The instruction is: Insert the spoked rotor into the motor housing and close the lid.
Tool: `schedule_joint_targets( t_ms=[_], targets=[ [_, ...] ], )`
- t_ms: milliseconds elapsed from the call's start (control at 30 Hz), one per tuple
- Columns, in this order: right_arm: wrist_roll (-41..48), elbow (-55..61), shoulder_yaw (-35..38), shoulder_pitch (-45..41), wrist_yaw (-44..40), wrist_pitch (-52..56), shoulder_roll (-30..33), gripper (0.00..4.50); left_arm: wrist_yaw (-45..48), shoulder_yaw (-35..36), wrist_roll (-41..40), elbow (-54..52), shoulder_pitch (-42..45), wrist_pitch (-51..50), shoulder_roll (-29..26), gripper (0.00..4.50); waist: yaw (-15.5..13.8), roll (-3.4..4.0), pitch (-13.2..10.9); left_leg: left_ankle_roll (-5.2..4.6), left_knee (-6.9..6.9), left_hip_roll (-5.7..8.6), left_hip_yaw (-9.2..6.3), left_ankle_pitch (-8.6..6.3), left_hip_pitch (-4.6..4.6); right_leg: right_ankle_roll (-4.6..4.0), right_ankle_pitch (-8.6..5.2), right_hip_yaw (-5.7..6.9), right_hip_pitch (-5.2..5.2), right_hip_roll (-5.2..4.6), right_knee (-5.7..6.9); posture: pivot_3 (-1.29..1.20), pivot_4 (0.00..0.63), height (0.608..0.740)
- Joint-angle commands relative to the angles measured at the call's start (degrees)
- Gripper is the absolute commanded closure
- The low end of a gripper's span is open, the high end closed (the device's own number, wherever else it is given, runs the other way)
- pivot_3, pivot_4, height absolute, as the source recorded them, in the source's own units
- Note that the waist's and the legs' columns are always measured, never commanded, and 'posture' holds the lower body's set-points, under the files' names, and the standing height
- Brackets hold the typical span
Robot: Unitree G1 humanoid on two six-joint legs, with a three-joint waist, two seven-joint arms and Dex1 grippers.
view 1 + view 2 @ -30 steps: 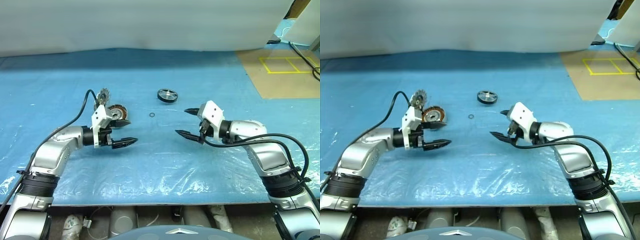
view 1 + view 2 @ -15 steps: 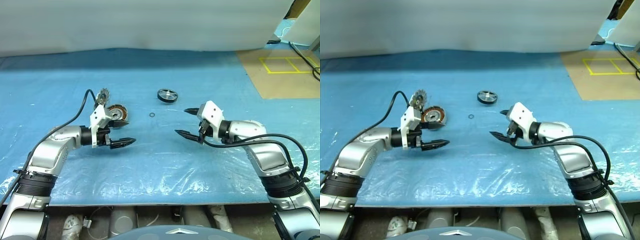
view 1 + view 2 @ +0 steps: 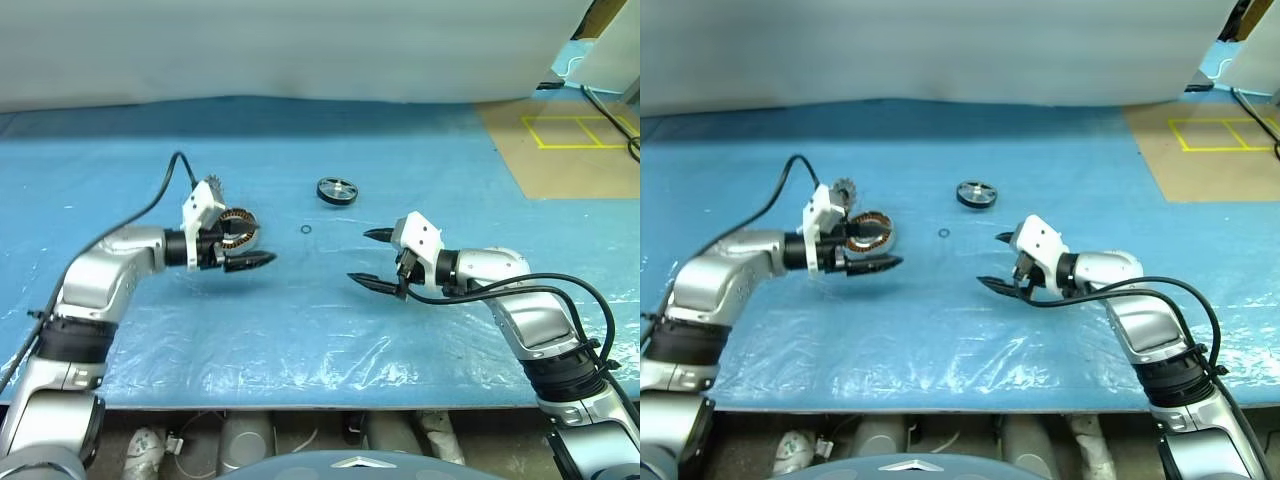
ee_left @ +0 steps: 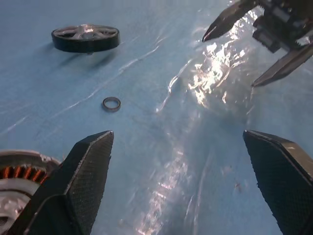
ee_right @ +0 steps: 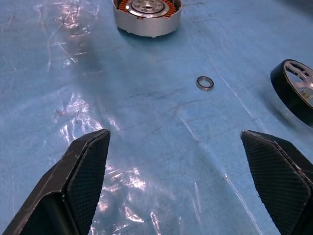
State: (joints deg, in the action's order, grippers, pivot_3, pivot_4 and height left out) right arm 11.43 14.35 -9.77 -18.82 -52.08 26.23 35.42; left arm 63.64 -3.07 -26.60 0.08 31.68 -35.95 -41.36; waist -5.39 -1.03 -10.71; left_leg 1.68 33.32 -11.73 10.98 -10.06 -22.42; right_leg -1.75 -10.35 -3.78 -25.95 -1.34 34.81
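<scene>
- We are holding both jaws spread, empty, ready to grasp: left gripper (image 3: 262, 261) beside the housing (image 3: 870, 232), right gripper (image 3: 372, 257) mid-table.
- The rotor (image 3: 336, 190) is lying toward the table's (image 3: 300, 330) far edge, uninserted.

Open sheet (image 3: 300, 300) between grippers; small ring (image 3: 304, 230) beyond.

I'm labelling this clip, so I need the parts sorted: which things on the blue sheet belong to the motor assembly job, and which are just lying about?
Job:
rotor, lying apart
housing, copper windings showing, open
lid, mostly hidden behind the left gripper

Lying about:
small ring, between housing and rotor
blue sheet
</scene>
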Motion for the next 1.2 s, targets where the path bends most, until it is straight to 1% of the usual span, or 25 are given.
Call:
schedule_joint_targets(
  t_ms=[33,167,233,333,467,567,733,1000,1200],
  targets=[
    [-0.3,0.9,0.4,-0.7,0.1,-1.2,0.6,0.0,2.7,-4.4,5.5,0.8,4.2,2.7,-2.9,0.04,0.1,0.04,0.0,0.03,-0.01,0.01,0.0,0.02,0.02,0.05,-0.04,-0.03,0.0,0.0,-0.01,0.0,0.15,0.74],
    [-0.9,0.3,0.0,-1.1,0.8,-1.5,0.0,0.0,4.8,-8.4,10.1,5.7,10.4,5.0,-2.9,0.04,0.1,0.05,0.0,0.12,-0.02,0.03,0.01,0.08,-0.01,-0.05,-0.04,-0.06,-0.02,0.0,-0.03,0.0,0.15,0.74],
    [-1.1,0.7,-0.2,-0.9,1.3,-1.3,-0.5,0.0,7.3,-10.8,12.3,8.2,12.9,6.3,-3.5,0.04,0.0,0.06,0.0,0.13,-0.02,0.0,0.0,0.08,-0.04,-0.15,-0.08,0.03,-0.02,0.0,-0.01,0.0,0.15,0.74],
    [-1.4,1.2,-0.4,-0.1,1.8,-1.4,-0.8,0.0,10.0,-14.9,18.4,13.0,15.5,12.1,-4.7,0.04,0.0,0.05,0.0,0.13,-0.03,-0.01,-0.07,0.08,-0.1,-0.22,-0.13,0.16,-0.02,0.0,0.0,0.0,0.15,0.74],
    [-1.9,1.2,-0.4,0.7,3.1,-1.6,-1.3,0.0,11.3,-19.2,24.7,19.2,19.5,13.2,-3.8,0.04,-0.1,0.06,0.0,0.14,-0.03,-0.01,-0.2,0.09,-0.15,-0.26,-0.17,0.32,0.0,-0.01,0.01,0.0,0.15,0.74],
    [-2.0,1.6,-0.4,1.3,4.0,-1.5,-1.7,0.0,13.6,-21.8,28.5,21.1,20.6,14.6,-4.4,0.04,-0.1,0.06,0.0,0.14,-0.02,0.0,-0.36,0.09,-0.24,-0.28,-0.18,0.46,0.02,-0.05,0.01,0.0,0.15,0.74],
    [-2.5,2.4,-0.6,3.0,5.0,-1.7,-1.8,0.0,16.9,-21.4,30.1,22.1,20.8,15.7,-5.3,0.04,-0.1,0.06,0.0,0.15,-0.02,0.01,-0.68,0.1,-0.31,-0.36,-0.23,0.66,0.07,-0.07,0.01,0.0,0.15,0.74],
    [-2.8,1.9,-1.1,3.1,6.0,-2.1,-2.4,0.0,20.2,-20.9,32.2,21.8,19.9,15.5,-7.7,0.04,-0.1,0.07,0.0,0.17,-0.02,0.0,-0.77,0.1,-0.31,-0.39,-0.25,0.72,0.09,-0.07,0.06,0.0,0.15,0.74],
    [-3.3,0.8,-1.8,2.2,6.5,-2.7,-2.9,0.0,19.3,-20.7,32.7,21.9,17.8,15.1,-6.7,0.04,-0.1,0.08,0.0,0.17,-0.02,0.0,-0.77,0.1,-0.31,-0.4,-0.25,0.74,0.11,-0.08,0.06,0.0,0.15,0.74]
  ],
)
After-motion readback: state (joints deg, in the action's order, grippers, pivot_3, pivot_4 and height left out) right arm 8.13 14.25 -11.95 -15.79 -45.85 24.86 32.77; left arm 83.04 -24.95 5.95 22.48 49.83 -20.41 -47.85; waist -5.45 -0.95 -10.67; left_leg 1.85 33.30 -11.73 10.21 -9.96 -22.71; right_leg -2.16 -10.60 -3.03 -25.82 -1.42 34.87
